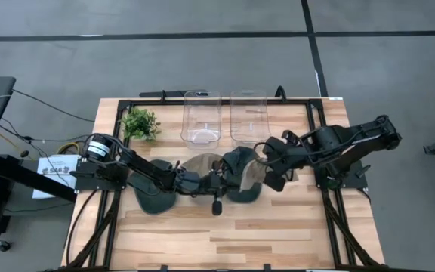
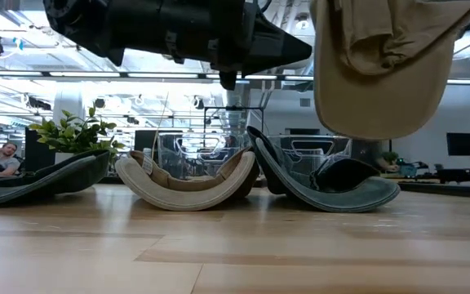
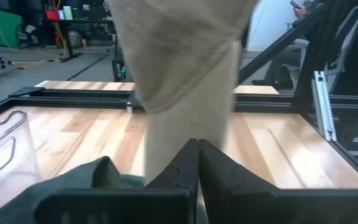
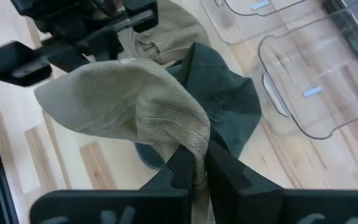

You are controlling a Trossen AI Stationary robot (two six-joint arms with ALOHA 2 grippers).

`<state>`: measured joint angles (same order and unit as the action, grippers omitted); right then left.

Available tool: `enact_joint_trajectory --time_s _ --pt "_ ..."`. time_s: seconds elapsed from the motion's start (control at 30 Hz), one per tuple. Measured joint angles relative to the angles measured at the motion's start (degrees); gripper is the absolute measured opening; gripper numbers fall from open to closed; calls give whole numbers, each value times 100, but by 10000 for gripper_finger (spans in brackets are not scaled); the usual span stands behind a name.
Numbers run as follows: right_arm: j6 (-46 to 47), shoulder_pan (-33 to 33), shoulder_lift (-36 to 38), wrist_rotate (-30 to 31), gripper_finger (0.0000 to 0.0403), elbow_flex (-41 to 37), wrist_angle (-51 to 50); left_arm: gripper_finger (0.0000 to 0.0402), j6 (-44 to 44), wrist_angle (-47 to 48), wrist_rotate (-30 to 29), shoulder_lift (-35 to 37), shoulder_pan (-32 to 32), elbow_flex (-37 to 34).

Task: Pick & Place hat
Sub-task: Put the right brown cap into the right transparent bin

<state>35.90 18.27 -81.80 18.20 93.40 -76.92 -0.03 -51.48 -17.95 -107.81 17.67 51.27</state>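
Item: tan hat (image 4: 129,99), lifted clear of the surface (image 1: 278,227) near its middle, clamped in the right gripper (image 4: 194,165). Left gripper (image 3: 197,163) pressed together, empty, alongside. Step: carry. Next move, likely: swing toward the right edge of the table.

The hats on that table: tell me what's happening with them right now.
The right end effector is shut on a tan hat and holds it up off the wooden table, above a dark green hat. The left end effector is shut and empty, close to the lifted hat. Another tan hat and another dark one lie on the table. Two clear bins stand empty at the far edge.
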Motion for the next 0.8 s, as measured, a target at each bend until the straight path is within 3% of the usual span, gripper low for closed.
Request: enact_joint_trajectory --time_s 0.47,0.8 --pt "-148 -200 -448 13 17 512 -219 12 -192 292 19 4 10 -2" --pt "-160 -244 -445 51 18 514 -243 79 -192 656 148 7 37 -13"
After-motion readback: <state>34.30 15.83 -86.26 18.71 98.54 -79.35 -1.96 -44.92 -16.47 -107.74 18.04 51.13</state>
